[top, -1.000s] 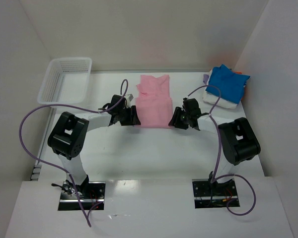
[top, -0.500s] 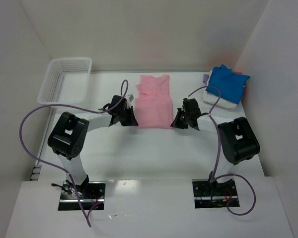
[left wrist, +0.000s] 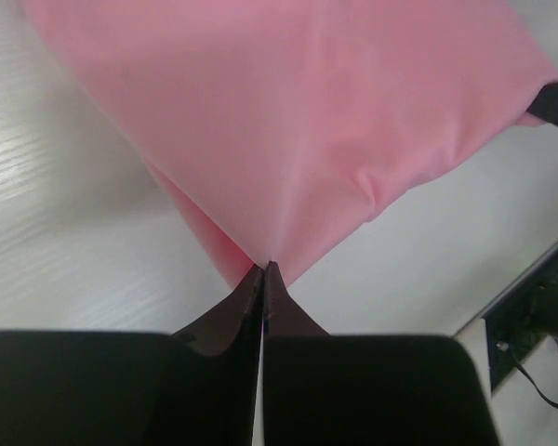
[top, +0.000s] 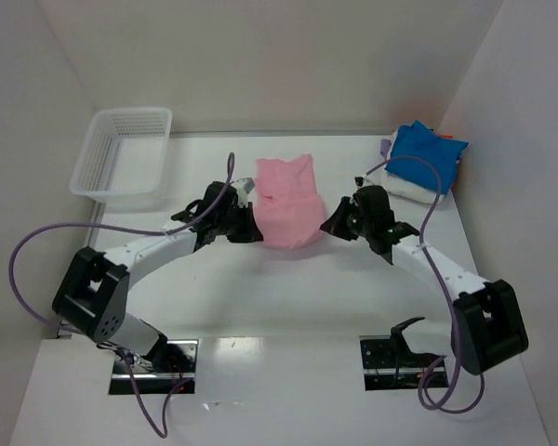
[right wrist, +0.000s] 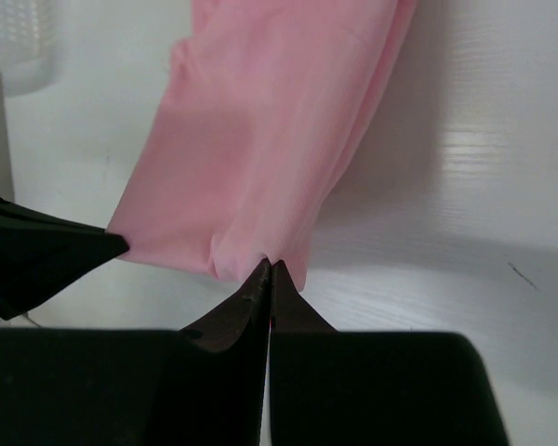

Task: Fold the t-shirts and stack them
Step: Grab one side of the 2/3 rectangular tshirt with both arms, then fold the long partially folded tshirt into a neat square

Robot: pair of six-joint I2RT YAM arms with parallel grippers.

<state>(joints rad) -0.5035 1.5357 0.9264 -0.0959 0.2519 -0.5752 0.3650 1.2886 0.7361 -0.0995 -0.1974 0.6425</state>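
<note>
The left gripper (left wrist: 263, 272) is clenched on the near left corner of the light pink t-shirt (top: 286, 200) and the right gripper (right wrist: 271, 268) on its near right corner, each pair of fingertips pressed together with cloth pinched at the tips. The shirt sits mid-way across the white table (top: 279, 288), between the two grippers, its near edge bunched and raised, its far part lying toward the back wall. The bright blue t-shirt (top: 426, 156) rests on a white t-shirt (top: 405, 189) at the far right corner, well apart, and the white mesh basket (top: 119, 190) stands at the far left
</note>
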